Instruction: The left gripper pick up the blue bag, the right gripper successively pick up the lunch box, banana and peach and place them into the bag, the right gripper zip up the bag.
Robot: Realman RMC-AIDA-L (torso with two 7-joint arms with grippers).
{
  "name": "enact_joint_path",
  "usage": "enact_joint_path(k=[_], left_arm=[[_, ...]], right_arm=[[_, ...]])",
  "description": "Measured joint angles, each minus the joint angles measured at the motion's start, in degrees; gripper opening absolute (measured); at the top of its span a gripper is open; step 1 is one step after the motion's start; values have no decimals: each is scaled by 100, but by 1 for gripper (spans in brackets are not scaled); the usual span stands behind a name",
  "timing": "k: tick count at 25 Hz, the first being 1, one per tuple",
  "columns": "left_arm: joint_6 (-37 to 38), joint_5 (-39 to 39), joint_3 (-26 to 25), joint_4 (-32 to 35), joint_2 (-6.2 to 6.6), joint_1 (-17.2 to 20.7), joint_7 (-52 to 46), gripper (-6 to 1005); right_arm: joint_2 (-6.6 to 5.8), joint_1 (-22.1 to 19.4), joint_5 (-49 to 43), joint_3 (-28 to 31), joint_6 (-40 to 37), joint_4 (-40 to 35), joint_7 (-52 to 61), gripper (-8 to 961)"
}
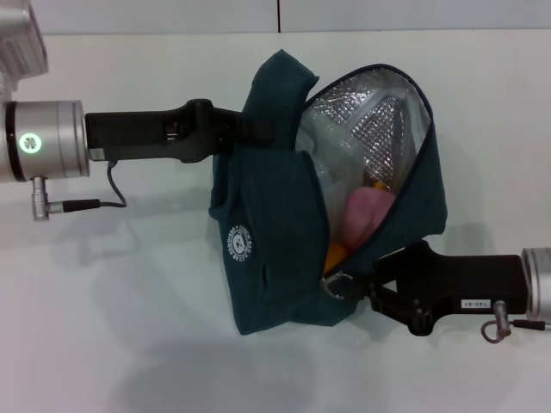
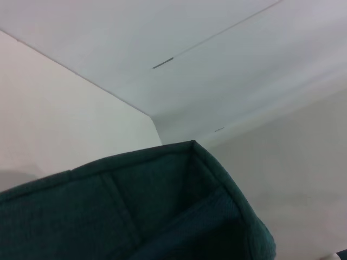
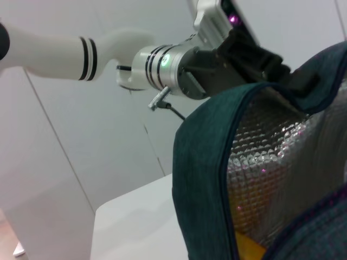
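The bag point(image 1: 267, 258) sat mid-scene, its mouth gaping toward two o'clock, lunch box point(image 1: 323, 142), peach point(image 1: 362, 215) and banana point(image 1: 336, 252) inside. The left gripper point(image 1: 245, 129), at ten o'clock, was clamped on its top edge. The right gripper point(image 1: 357, 282), at five o'clock, met the zip pull point(image 1: 336, 284); its jaws were shut. A weak pinch could slip off, or snag the lining.

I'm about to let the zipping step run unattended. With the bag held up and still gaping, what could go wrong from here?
1. The blue bag is held by the left gripper at its top edge only, so a pull by the right gripper at the ring zip pull may swing it rather than close it.
2. The peach sits close to the open edge and could get pinched or block the zip.
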Motion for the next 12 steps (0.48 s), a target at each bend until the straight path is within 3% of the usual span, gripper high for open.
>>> enact_joint_path(k=[12], left_arm=[[-116, -19, 1, 0, 25, 0, 1, 57]], right_arm=[[-10, 104, -320, 27, -126, 53, 55, 4]])
